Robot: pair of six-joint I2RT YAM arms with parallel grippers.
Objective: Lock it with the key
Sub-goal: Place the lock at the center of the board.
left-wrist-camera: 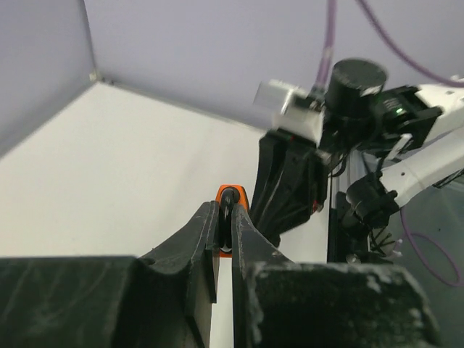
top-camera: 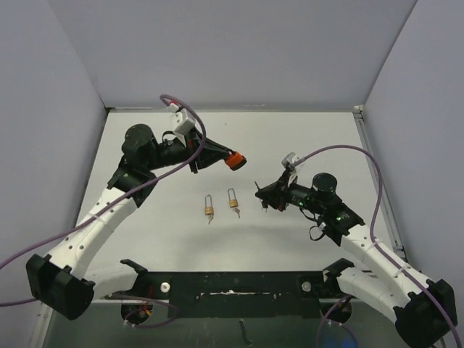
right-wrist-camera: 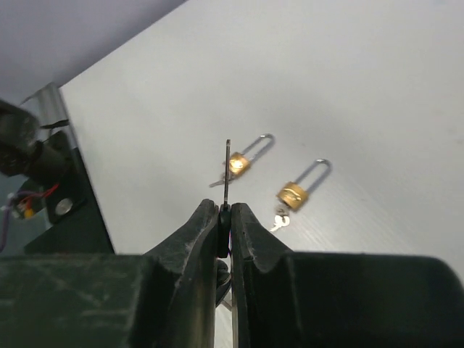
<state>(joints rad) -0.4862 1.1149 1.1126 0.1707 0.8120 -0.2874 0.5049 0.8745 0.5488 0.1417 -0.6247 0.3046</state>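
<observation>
My left gripper (top-camera: 222,161) is shut on an orange-and-black padlock (top-camera: 235,160) and holds it above the table; in the left wrist view the orange padlock (left-wrist-camera: 230,197) sticks out between the closed fingertips (left-wrist-camera: 206,217). My right gripper (top-camera: 262,194) is shut on a key with a black head, whose thin blade (right-wrist-camera: 227,170) points forward from the jaws in the right wrist view. The right gripper (right-wrist-camera: 225,217) hangs to the right of and lower than the orange padlock, apart from it. The right arm's gripper also shows in the left wrist view (left-wrist-camera: 290,181).
Two small brass padlocks (top-camera: 209,210) (top-camera: 233,201) with long shackles lie side by side at mid-table, each with a small silver key by its base. They also show in the right wrist view (right-wrist-camera: 237,165) (right-wrist-camera: 293,194). A black frame (top-camera: 239,283) runs along the near edge.
</observation>
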